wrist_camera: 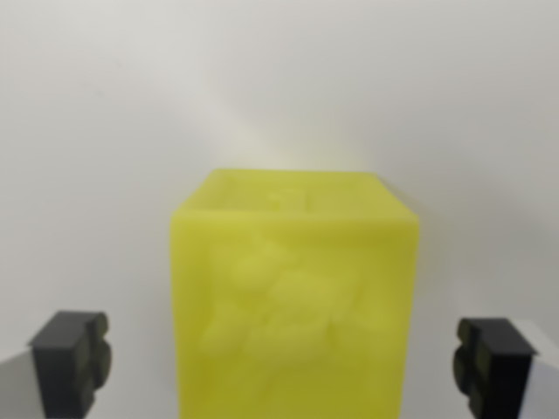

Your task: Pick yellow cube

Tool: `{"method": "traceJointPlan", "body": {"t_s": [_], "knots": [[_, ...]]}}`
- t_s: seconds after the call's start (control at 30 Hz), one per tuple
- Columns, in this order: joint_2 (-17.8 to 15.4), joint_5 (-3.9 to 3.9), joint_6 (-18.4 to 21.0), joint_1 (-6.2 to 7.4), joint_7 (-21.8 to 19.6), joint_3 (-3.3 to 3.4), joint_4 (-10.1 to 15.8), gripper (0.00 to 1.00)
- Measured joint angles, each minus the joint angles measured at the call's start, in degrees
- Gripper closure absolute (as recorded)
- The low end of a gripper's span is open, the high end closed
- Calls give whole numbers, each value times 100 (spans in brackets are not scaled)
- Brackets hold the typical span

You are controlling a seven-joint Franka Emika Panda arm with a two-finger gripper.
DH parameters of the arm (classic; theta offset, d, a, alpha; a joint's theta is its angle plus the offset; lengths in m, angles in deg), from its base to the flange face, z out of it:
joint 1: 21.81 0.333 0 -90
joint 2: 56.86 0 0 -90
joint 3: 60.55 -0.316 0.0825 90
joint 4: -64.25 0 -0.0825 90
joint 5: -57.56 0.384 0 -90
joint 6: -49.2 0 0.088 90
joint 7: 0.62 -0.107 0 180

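Yellow cube (294, 305), blurred and close to the camera, sits on the pale worktop (105, 131) midway between the gripper (281, 362) pads, whose black jaws stand wide apart, one on each side of the cube, neither touching it.

I'm getting a bright, evenly lit wrist view, soft diffuse light, no hard shadows. Whole pic slightly blurred. Yellow cube (294, 305) very close to cam and out of focus, edges fuzzy, surface mottled w/ pale patches. Faint yellow glow spills onto the white worktop (105, 131) behind its top. Dark tool fingertips (70, 360) soft too, bottom corners greyish.
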Motion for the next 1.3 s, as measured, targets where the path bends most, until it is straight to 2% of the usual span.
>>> {"method": "traceJointPlan", "body": {"t_s": [0.43,0.77,0.8,0.97,1.3], "knots": [[426,63,-271,-1,91,0,-150,0],[472,80,-294,0,120,3,-174,0],[471,80,-294,0,120,3,-176,100],[420,80,-261,1,120,5,-154,100],[96,46,-43,-3,94,6,-50,100]]}}
